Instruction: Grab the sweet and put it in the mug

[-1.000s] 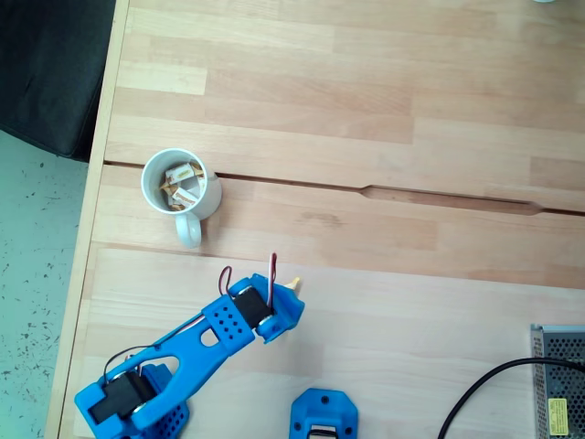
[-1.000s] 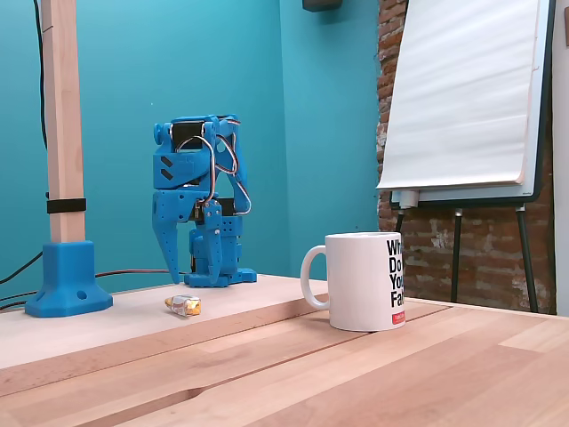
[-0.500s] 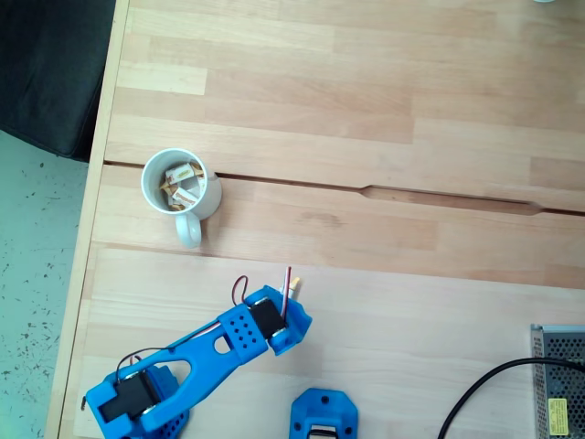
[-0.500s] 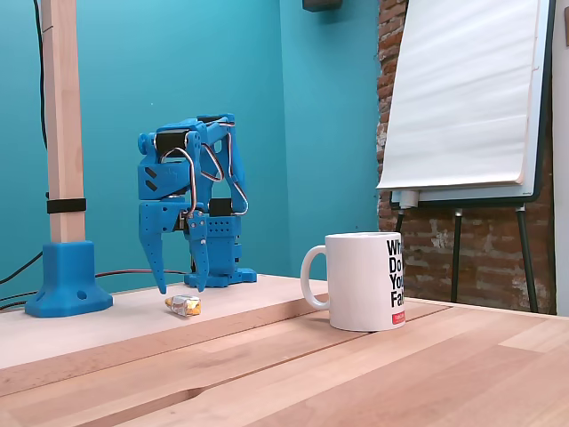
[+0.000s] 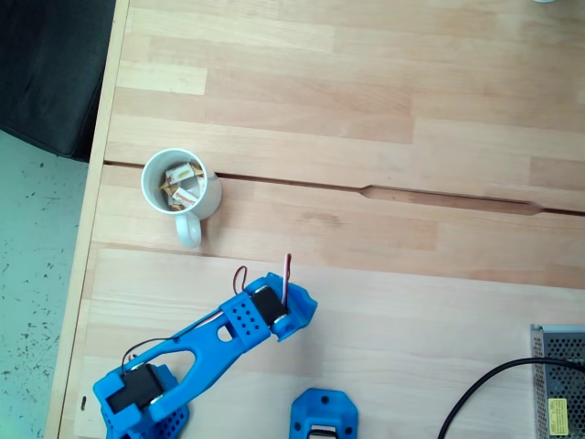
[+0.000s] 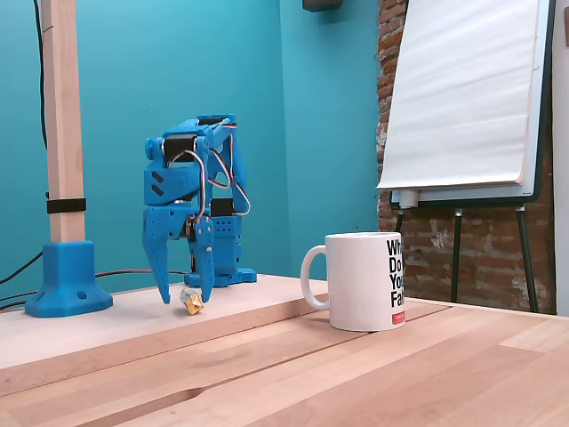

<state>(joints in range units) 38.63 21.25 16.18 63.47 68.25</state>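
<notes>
The sweet (image 6: 191,303), a small white candy with yellow-orange ends, sits tipped up on the raised wooden board, between the two blue fingers and close to the right one. My blue gripper (image 6: 185,299) points down with its tips at the board, open and straddling the sweet. From above, the gripper head (image 5: 288,311) covers the sweet. The white mug (image 5: 180,187) stands up and to the left of the gripper there, handle toward the arm, with several wrapped sweets inside. In the side view the mug (image 6: 364,280) stands right of the gripper, on the lower board.
A wooden post (image 6: 62,124) in a blue foot (image 6: 68,277) stands left of the arm. A blue part (image 5: 323,413), a black cable (image 5: 484,389) and a metal box (image 5: 558,380) lie along the near edge. A groove (image 5: 448,197) crosses the table.
The gripper has come down and shifted right, so its fingers now straddle the sweet. The sweet, lying flat before, is now tipped up.
</notes>
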